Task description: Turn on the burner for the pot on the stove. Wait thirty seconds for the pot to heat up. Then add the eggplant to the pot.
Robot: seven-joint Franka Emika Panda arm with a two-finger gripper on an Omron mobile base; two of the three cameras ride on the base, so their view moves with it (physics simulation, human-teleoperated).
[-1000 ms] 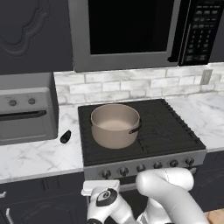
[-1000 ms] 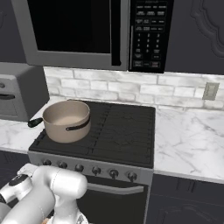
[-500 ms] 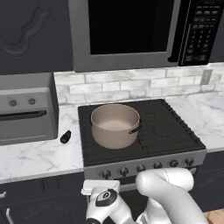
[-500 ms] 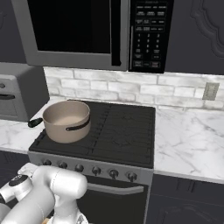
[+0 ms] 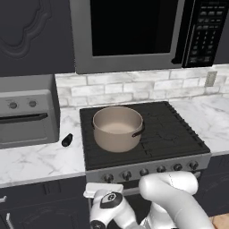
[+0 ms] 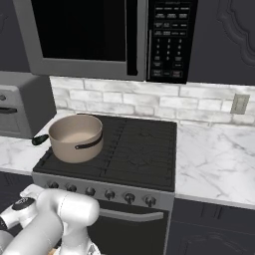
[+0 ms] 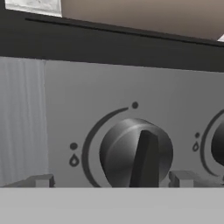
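Observation:
The tan pot (image 5: 117,129) (image 6: 75,138) stands on the front left burner of the stove (image 5: 179,134) (image 6: 144,149), its dark handle turned to the right. A small black eggplant (image 5: 67,140) (image 6: 40,140) lies on the marble counter just left of the stove. My gripper (image 7: 113,179) is open, low in front of the steel panel. One fingertip (image 7: 40,180) sits left of a dark round knob (image 7: 131,151), the other just right of it. The knob's ridge stands almost upright. My hand (image 5: 107,199) hangs below the leftmost knobs.
A grey toaster oven (image 5: 27,116) (image 6: 20,107) stands on the counter left of the eggplant. A microwave (image 5: 129,31) hangs over the stove. Marble counter (image 6: 214,159) runs on to the right. A second knob (image 7: 217,144) shows at the right edge of the hand view.

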